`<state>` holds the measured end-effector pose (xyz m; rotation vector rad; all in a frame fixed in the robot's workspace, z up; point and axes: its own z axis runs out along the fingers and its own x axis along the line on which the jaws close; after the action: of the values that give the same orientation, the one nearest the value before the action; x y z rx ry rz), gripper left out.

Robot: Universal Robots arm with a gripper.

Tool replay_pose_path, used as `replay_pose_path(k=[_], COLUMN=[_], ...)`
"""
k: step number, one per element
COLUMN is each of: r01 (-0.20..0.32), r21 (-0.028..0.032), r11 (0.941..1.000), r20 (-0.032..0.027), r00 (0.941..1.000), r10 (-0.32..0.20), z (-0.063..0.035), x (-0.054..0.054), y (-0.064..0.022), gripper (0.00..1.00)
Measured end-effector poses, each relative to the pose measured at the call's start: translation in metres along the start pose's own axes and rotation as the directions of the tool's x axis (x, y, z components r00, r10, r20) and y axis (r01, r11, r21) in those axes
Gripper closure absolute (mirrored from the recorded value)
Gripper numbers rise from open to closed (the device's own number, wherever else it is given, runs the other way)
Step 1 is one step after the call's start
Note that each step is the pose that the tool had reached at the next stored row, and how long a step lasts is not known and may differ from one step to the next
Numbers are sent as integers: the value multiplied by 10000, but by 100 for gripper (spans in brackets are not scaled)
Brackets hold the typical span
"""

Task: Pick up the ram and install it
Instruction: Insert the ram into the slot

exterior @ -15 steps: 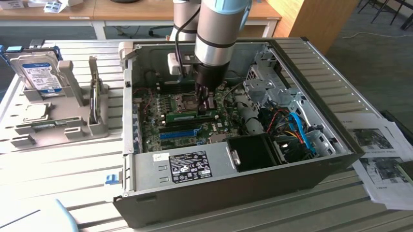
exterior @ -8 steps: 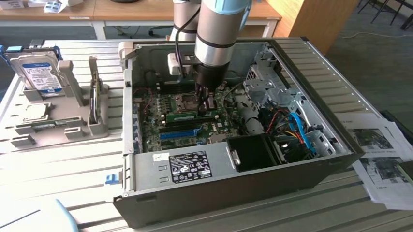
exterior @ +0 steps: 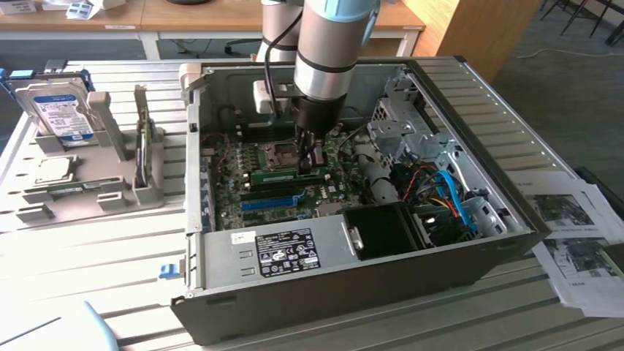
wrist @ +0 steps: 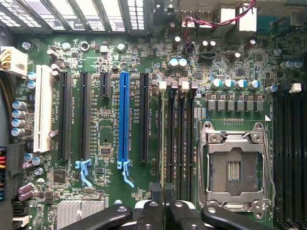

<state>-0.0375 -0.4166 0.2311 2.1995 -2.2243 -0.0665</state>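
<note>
End effector (wrist: 163,189) grips the ram (exterior: 285,176) above black memory slots (wrist: 184,143).

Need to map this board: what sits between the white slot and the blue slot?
Three black slots, the one nearest the blue slot shorter, in the wrist view.

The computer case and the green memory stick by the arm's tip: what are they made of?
The computer case looks like sheet metal, dull grey, with folded edges and punched holes. The green memory stick looks like circuit board, probably resin laminate, matte green; too small to say more.
</note>
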Motion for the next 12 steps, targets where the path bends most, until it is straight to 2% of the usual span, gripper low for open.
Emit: replay_pose_path(k=[12], r01=[1], r21=[0], r11=[10000], r20=[-1], r00=[10000], r10=[-1], z=[10], x=[-1], y=[-1], gripper=[89])
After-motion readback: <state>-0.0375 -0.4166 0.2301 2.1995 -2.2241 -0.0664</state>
